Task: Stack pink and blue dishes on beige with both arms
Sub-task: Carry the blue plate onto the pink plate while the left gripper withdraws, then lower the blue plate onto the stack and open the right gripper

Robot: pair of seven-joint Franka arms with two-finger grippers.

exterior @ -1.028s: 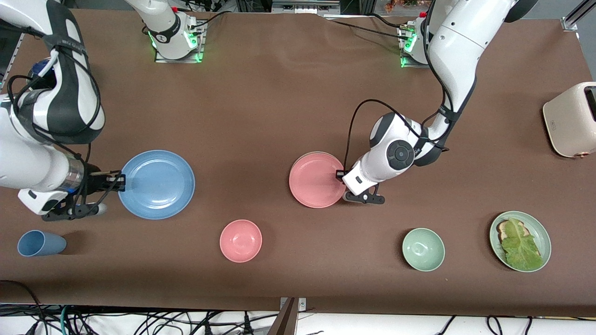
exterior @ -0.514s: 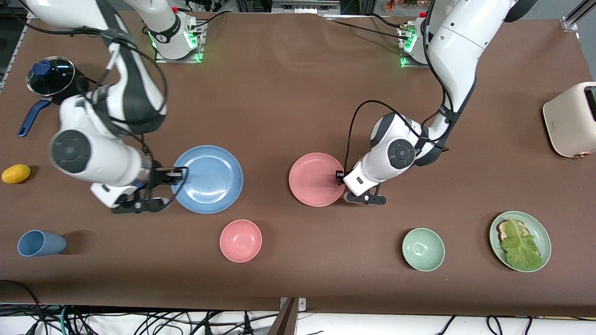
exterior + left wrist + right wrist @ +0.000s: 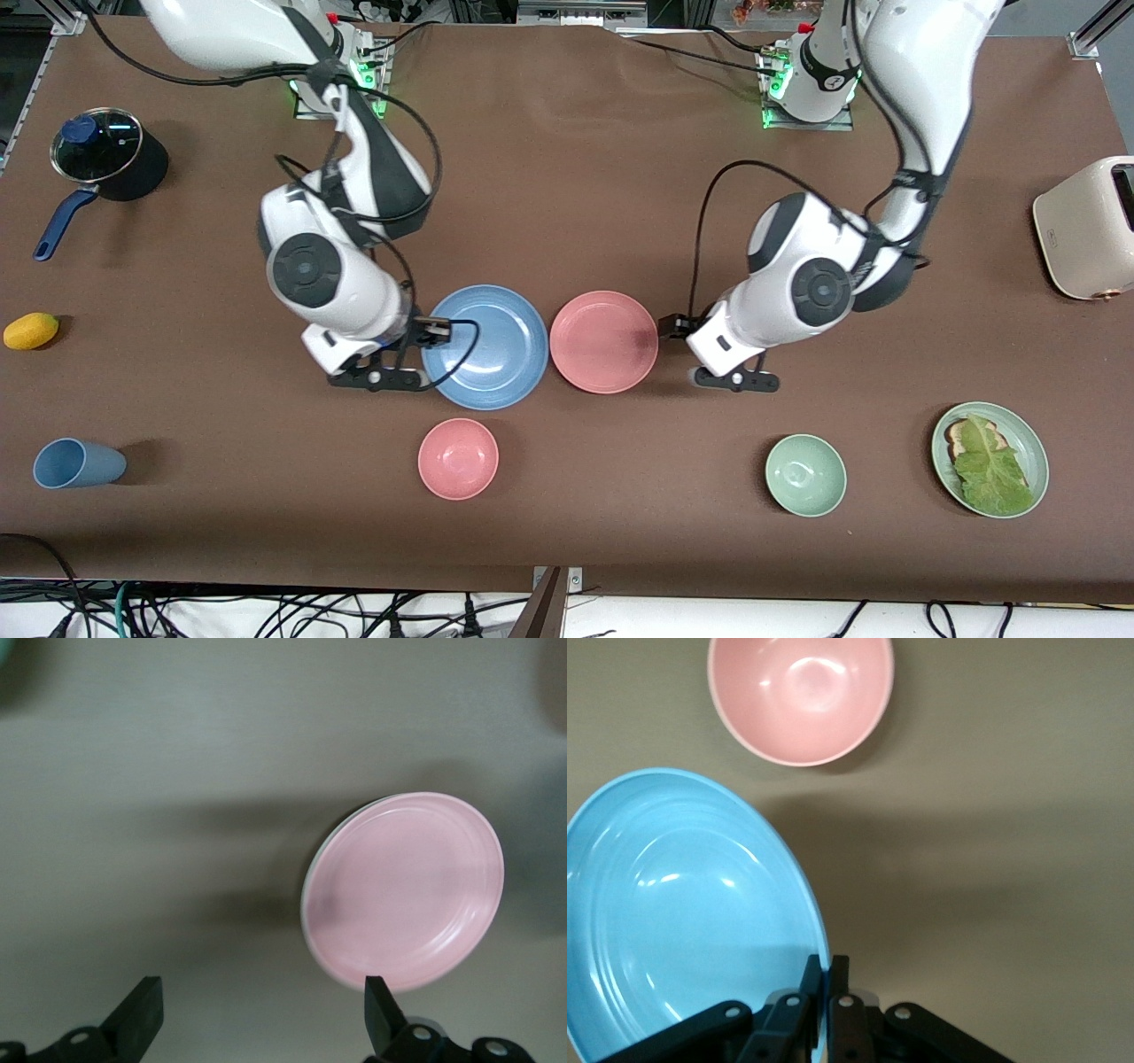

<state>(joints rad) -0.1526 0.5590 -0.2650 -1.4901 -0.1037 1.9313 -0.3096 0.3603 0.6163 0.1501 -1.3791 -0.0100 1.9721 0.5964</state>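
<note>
The sky blue plate hangs tilted well above the table, right beside the salmon pink plate. My right gripper is shut on the blue plate's rim. The pink plate lies on the beige plate, of which only a thin pale rim shows. My left gripper stands open, apart from the pink plate's edge on the side toward the left arm's end. Nothing is between its fingertips.
Nearer the front camera sit a pink bowl, a blue cup, a pale green bowl and a green plate with lettuce toast. A toaster, a lidded pot and a lemon stand at the table's ends.
My right arm has carried the blue plate from its end of the table to the middle, beside the pink plate. My left gripper has let go of the pink plate and backed away.
</note>
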